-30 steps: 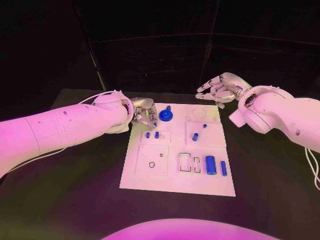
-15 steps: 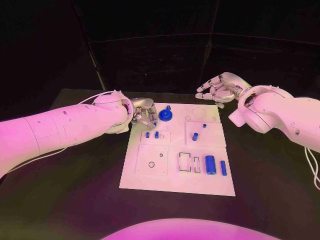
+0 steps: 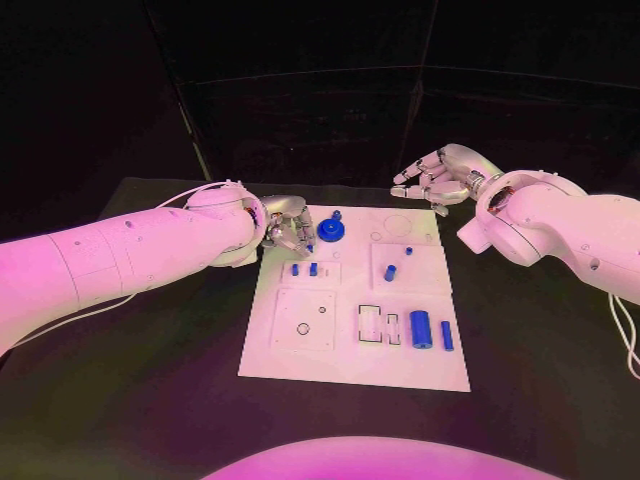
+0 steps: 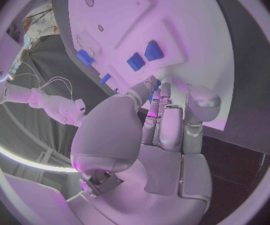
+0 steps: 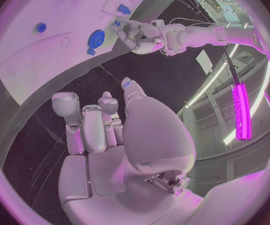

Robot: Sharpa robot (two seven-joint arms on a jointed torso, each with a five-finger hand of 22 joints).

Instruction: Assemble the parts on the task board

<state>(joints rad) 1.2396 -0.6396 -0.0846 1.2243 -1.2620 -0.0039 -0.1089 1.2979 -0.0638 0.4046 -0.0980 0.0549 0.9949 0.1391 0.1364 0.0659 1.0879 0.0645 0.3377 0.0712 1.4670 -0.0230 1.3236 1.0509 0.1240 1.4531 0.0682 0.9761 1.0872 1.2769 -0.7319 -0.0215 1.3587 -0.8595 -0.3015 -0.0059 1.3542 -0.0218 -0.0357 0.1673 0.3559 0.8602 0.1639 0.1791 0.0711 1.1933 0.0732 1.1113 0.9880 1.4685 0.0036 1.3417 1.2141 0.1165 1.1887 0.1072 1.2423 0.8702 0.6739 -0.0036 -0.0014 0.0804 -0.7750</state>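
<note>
White task board lies mid-table with blue parts on it, the left hand at its far-left edge, fingers curled by a round blue part without clearly gripping, and the right hand loosely spread, empty, beyond its far-right corner.

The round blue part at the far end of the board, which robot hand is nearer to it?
Left. The left robot hand is right beside the round blue part, at the task board's far left edge. The right robot hand hovers off beyond the board's far right corner.
</note>
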